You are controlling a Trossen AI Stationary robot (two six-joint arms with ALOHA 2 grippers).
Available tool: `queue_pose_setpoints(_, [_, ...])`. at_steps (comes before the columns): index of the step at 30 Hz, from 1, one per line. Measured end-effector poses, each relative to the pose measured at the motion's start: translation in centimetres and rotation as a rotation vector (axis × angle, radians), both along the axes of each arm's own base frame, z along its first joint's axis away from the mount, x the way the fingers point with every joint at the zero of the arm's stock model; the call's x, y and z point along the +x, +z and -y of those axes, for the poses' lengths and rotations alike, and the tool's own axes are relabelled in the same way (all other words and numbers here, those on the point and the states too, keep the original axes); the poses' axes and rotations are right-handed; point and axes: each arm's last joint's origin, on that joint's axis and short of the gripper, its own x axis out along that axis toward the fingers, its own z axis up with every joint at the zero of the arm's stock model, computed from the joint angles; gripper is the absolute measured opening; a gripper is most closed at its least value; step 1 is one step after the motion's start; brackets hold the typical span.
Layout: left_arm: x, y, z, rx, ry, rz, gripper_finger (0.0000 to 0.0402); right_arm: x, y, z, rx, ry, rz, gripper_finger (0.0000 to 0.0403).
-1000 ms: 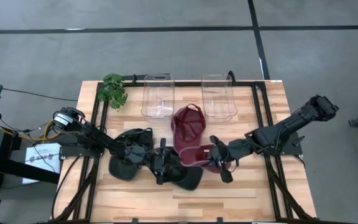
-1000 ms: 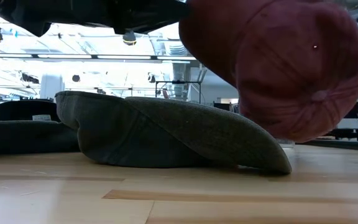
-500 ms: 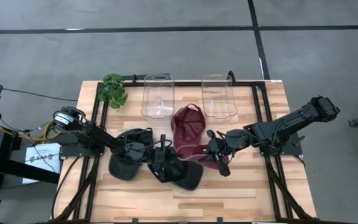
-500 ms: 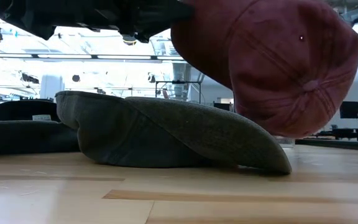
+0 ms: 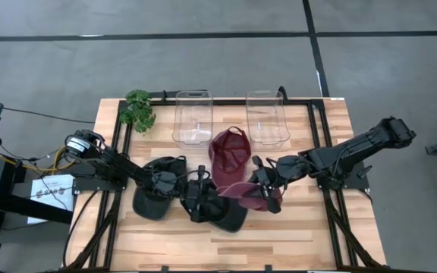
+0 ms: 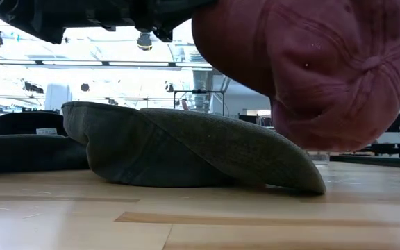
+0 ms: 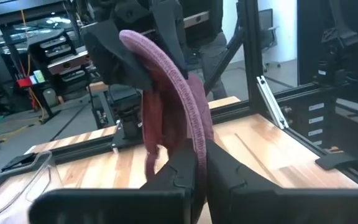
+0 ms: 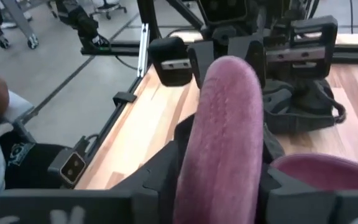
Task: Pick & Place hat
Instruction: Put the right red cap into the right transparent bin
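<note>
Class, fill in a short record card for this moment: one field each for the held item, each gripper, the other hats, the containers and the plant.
Held item: maroon cap, lifted off the table
Right gripper: opening around the cap's brim
Left gripper: shut on the same brim
Other hats: grey cap lying under the arms; second maroon cap behind; dark hat at left
Containers: two clear bins, upright
Plant: small green plant, back left corner

Matt maroon cloth hat [image 6: 325,69], wooden table [image 5: 294,227]
</note>
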Motion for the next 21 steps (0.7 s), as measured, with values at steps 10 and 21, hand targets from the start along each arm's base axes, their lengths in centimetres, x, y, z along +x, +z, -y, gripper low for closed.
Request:
queue_pose_setpoints(10, [0.0,0.1,0.0,0.008,0.000,0.000,0.0012,-3.9,3.9,0.0,0.060,0.027,0.002,0.0166])
queue_pose_setpoints(21, [-1.8,3.1,1.4,-0.054,-0.058,0.093,0.0012,-10.6,6.3,3.7,-0.021,-0.498,0.058,0.0141])
